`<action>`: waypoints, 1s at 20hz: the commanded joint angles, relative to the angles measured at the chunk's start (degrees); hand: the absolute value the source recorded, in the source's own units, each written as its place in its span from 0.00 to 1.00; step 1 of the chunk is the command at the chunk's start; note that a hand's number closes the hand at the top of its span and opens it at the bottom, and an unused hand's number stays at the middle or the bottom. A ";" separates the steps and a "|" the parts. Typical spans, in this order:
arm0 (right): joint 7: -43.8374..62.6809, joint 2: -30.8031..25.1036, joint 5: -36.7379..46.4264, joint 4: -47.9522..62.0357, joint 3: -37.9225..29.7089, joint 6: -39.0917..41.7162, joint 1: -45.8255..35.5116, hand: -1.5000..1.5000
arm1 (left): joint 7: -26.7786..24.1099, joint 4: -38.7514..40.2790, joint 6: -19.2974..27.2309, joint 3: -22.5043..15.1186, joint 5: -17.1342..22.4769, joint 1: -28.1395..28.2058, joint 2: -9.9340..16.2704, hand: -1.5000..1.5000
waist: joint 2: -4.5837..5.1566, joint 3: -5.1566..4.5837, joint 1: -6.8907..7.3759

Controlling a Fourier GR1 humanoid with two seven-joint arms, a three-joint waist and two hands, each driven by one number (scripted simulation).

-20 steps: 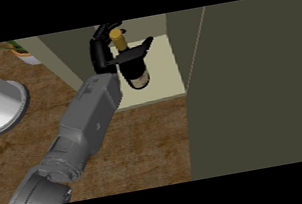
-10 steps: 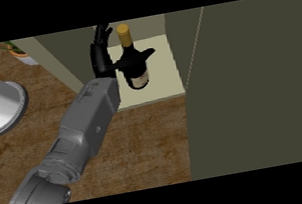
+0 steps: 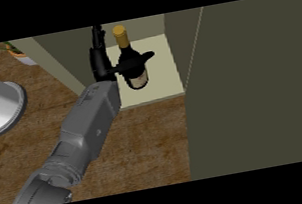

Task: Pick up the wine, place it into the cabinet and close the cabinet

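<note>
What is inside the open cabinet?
A wine bottle stands on the pale shelf, with the robot hand open beside it. The hand covers part of the bottle, and the door hides the cabinet's right side.

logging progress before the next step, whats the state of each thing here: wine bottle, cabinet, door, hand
wine bottle: upright on the cabinet's pale shelf, gold-capped neck up, thumb across its body
cabinet: open, the bottle inside
cabinet door: swung open, standing at the view's right, not yet closed
left hand: open beside the bottle, let go
right hand: not in view
</note>
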 commanded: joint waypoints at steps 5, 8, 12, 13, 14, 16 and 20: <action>4.64 -0.70 -3.51 -5.22 -0.79 -1.02 0.13 0.00 | -3.95 0.00 -5.31 0.71 -0.23 4.41 1.02 0.00 | 0.01 -0.25 0.34; 2.17 -1.02 -3.29 -4.00 -0.82 0.55 0.83 0.00 | -3.38 -0.02 -8.98 0.30 -0.87 3.81 2.53 0.00 | 0.12 -0.21 0.22; 2.46 0.32 -0.88 -3.97 2.07 -0.50 1.01 0.00 | -1.55 0.19 -7.62 0.60 -0.89 1.73 0.24 0.00 | -0.16 -0.21 0.74; 0.86 0.72 -0.38 -1.64 2.02 -0.75 0.17 0.00 | -2.58 0.02 -8.17 0.64 -0.92 2.04 0.17 0.00 | 0.01 -0.21 0.73; 0.70 0.74 0.25 1.25 1.74 -1.69 -2.86 0.00 | -3.37 -0.16 -10.12 -0.07 -1.08 3.61 -0.03 0.00 | -0.20 -0.21 1.43; 1.30 0.75 -0.85 -1.48 2.73 -1.37 -0.26 0.00 | -3.80 0.54 -9.45 -1.12 -0.95 3.75 -0.03 0.00 | -0.30 -0.20 0.43; 2.33 0.76 -0.58 -0.26 3.12 -2.42 -2.44 0.00 | -4.37 -0.08 -10.86 -0.46 0.90 3.80 -0.03 0.00 | -0.22 -0.22 0.23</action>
